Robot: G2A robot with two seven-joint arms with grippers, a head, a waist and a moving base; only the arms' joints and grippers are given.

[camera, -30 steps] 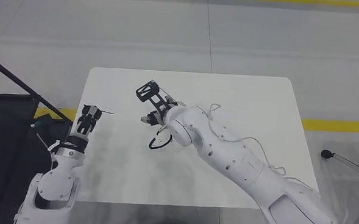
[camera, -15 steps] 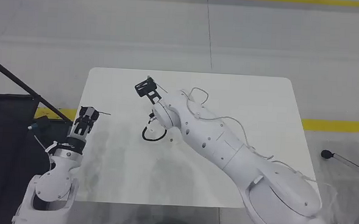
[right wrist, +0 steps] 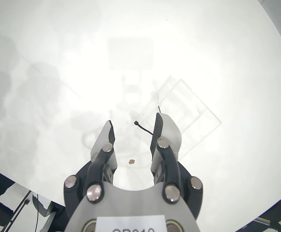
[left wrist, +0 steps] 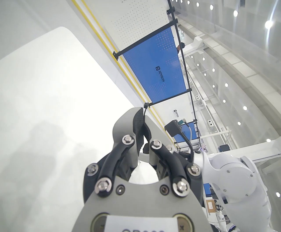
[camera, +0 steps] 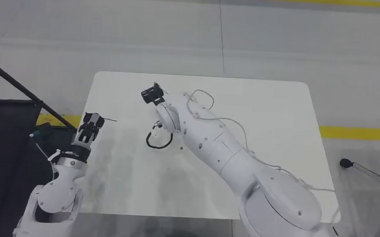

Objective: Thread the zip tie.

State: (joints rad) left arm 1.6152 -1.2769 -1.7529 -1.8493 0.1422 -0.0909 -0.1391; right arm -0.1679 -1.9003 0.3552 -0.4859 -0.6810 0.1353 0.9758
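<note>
Currently | I see left gripper [left wrist: 142, 120] pinched shut on thin black zip tie [left wrist: 145, 106], head poking past its tips, over white table [camera: 268, 109] near its left edge | right gripper [right wrist: 134, 119] spread wide, empty | second black zip tie [right wrist: 143, 129] beside one finger, by clear plastic sheet [right wrist: 193, 114]

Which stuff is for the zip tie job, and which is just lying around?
For the job: zip tie in the shut left end effector; second zip tie on the table by the open right end effector.
Just lying about: clear plate; brown crumb.
</note>
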